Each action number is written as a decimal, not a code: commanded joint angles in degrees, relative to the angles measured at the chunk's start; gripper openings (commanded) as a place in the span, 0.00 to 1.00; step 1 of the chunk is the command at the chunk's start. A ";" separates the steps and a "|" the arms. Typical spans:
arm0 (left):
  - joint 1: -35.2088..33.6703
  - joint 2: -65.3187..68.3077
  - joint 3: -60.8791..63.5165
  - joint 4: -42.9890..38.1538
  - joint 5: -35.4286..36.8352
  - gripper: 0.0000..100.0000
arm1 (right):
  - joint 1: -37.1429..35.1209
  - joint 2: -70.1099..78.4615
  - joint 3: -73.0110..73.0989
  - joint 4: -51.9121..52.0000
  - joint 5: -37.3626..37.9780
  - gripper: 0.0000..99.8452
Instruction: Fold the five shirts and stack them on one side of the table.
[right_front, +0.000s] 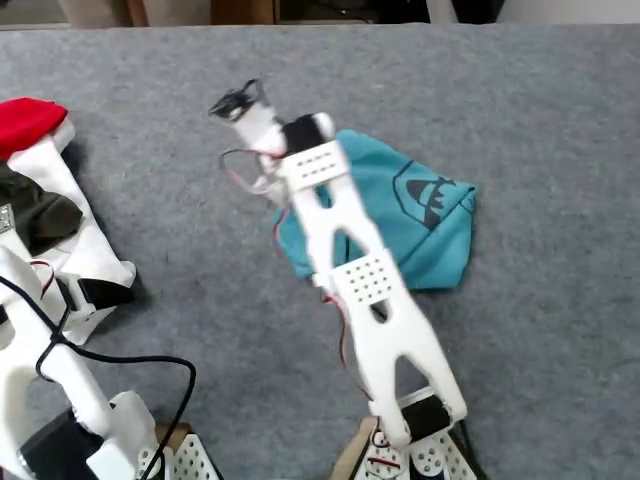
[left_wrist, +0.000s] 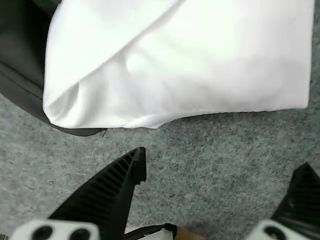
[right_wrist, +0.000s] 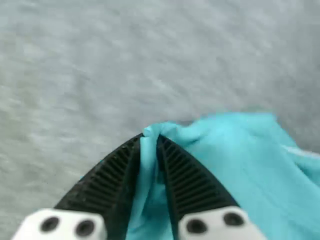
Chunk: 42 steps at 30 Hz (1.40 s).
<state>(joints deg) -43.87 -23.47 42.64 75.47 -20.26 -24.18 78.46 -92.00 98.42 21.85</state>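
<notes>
- Folding the teal shirt (right_front: 410, 250) is judged to be the step in hand. The pinched edge should be raised only slightly and drawn across in one straight line, so that the cloth is laid flat, not dragged into a heap. It should be released only once the edges are matched.
- The left pincer (left_wrist: 222, 160) is held near 8 o'clock, spread wide and empty, above the desk (left_wrist: 210, 135) just short of the stack.
- The stack is found at 9 o'clock: a folded white shirt (left_wrist: 190, 60) is laid on a dark shirt (left_wrist: 20, 60), with a red shirt (right_front: 28, 118) at the far end.
- The right arm (right_front: 370, 290) is stretched from 6 o'clock toward 11 o'clock, across the teal shirt's 9 o'clock edge.
- The right pincer (right_wrist: 150, 136) is closed narrow on a ridge of the teal shirt, which is bunched just 2 o'clock of the desk's middle.
</notes>
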 joint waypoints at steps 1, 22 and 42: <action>2.11 -1.19 -0.18 -0.62 -0.26 0.43 | 7.25 -0.48 -2.86 0.44 0.18 0.00; 46.59 -1.10 -5.63 -3.16 22.51 0.43 | 41.10 -0.48 -2.95 -2.02 8.97 0.01; 72.00 55.34 -69.45 0.26 38.95 0.35 | 44.88 1.45 -2.95 -3.87 5.45 0.01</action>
<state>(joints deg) 24.97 25.23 -10.55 67.82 18.07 18.99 80.13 -93.23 95.43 27.30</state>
